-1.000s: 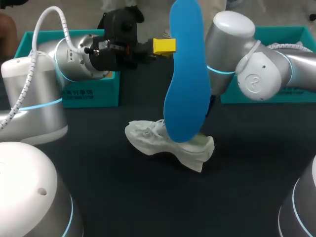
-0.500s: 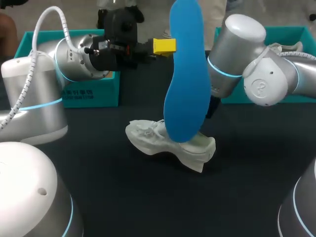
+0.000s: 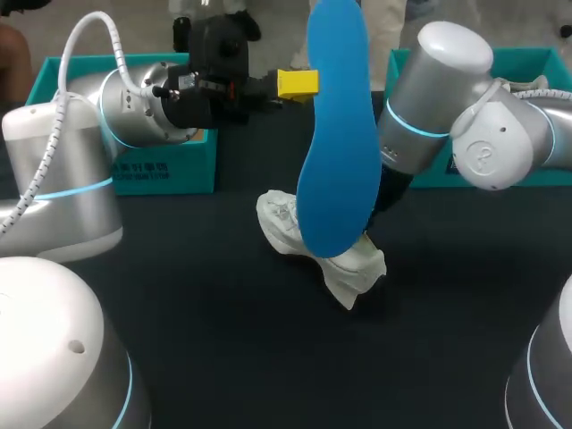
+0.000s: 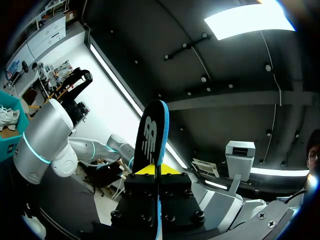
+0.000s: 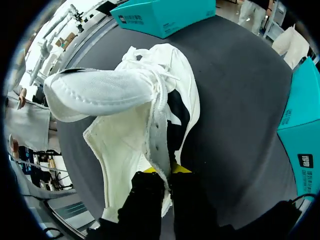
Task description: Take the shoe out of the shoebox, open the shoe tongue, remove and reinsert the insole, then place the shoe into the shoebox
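A blue insole (image 3: 335,134) stands upright above the table, its upper end clamped in my left gripper (image 3: 298,84), which is shut on it. In the left wrist view the insole (image 4: 152,135) rises, its printed side showing, from between the yellow tips of that gripper (image 4: 157,171). A white shoe (image 3: 308,241) sits tilted on the black table under the insole. My right arm (image 3: 447,89) reaches down behind the insole to the shoe. In the right wrist view my right gripper (image 5: 162,170) is shut on the edge of the shoe's (image 5: 130,105) opening.
A teal shoebox (image 3: 165,161) stands at the back left behind my left arm. A second teal box (image 3: 500,170) stands at the back right with something white inside. The black table's front half (image 3: 268,357) is bare.
The right arm has shifted right and turned the shoe, so its toe has swung right and away. The left gripper and the insole have stayed still.
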Available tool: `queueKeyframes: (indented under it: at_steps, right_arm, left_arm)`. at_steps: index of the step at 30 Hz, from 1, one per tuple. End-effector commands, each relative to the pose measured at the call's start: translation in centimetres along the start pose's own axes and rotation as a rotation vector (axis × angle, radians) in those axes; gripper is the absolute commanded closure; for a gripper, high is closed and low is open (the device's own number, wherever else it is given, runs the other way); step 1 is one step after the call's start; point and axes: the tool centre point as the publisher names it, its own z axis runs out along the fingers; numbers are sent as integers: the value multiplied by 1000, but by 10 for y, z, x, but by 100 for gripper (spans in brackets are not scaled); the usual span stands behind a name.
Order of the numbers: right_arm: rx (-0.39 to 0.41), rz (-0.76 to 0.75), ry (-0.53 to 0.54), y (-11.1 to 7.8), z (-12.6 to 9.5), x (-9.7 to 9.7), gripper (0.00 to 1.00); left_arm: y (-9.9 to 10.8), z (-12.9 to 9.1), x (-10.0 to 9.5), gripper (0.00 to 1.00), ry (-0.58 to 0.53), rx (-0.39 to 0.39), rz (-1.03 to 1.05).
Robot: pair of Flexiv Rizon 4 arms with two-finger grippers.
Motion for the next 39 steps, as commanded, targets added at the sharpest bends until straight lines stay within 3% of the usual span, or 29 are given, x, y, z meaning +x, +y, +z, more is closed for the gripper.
queueKeyframes:
  at_steps: [1,10,27,39]
  right_arm:
    - [-91,358,-82,-10,-8,6,100]
    - [-163,565,-139,-4,-7,14,100]
    - [-155,515,-97,7,9,22,100]
    - [-135,588,-104,-5,33,22,100]
  left_arm:
    - [0,0,0,100,1,2,1]
    - [0,0,0,100,1,2,1]
    - [0,0,0,100,1,2,1]
    - [0,0,0,100,1,2,1]
